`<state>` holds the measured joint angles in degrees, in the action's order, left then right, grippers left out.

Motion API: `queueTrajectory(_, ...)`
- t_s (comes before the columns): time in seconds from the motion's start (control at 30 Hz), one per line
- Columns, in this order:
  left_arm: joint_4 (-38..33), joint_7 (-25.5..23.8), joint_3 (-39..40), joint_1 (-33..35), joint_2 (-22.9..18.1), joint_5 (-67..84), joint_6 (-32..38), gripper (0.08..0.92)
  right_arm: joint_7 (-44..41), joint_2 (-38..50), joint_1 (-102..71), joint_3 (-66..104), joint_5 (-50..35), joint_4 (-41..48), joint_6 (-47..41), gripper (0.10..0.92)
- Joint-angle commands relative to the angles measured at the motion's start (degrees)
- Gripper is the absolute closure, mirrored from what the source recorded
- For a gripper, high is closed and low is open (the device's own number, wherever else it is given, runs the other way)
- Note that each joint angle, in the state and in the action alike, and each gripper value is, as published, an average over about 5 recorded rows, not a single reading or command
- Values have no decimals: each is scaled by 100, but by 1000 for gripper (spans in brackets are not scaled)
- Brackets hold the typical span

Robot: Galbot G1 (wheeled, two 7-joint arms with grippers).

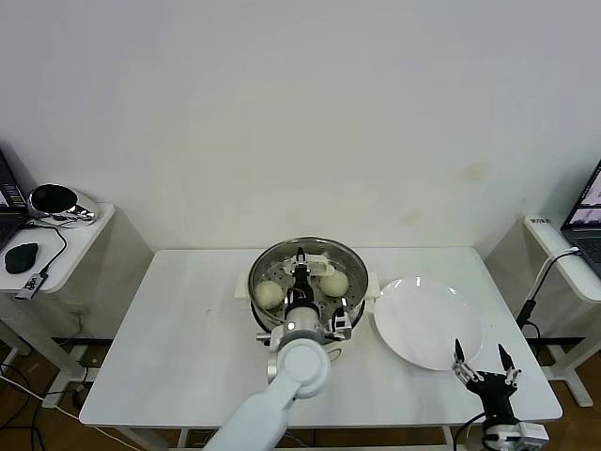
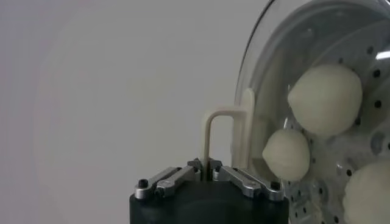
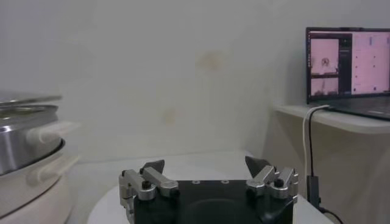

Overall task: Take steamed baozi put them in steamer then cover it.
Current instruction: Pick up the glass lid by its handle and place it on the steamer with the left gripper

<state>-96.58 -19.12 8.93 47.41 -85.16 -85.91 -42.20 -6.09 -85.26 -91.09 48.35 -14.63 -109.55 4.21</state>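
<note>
Pinching cream-white handle of clear glass lid point(image 2: 304, 67): left gripper point(image 2: 206, 171), over shiny steel steamer point(image 1: 302, 278) w/ pale round baozi point(image 2: 324, 98) inside. Could seat lid off-centre if let go tilted. Right gripper point(image 1: 482, 362) spread, idle by near right edge of white plate point(image 1: 423, 324).

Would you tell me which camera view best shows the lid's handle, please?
The left wrist view: the cream handle stands out plainly, pinched by the shut left hand, with the glass lid behind it. The head view shows most of the handle around the gripper's fingers. The right wrist view shows just the lid's edge.
</note>
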Motion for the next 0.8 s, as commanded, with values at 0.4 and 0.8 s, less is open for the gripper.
queueTrajectory(0.4, 201, 181, -105, 62, -20, -11, -45, 865, -2, -22, -40, -24, 66, -30, 6, 203)
queueTrajectory(0.8, 84, 329, -111, 159, 44, 8, 191, 864, -4, -38, -41, -43, 84, -32, 12, 203)
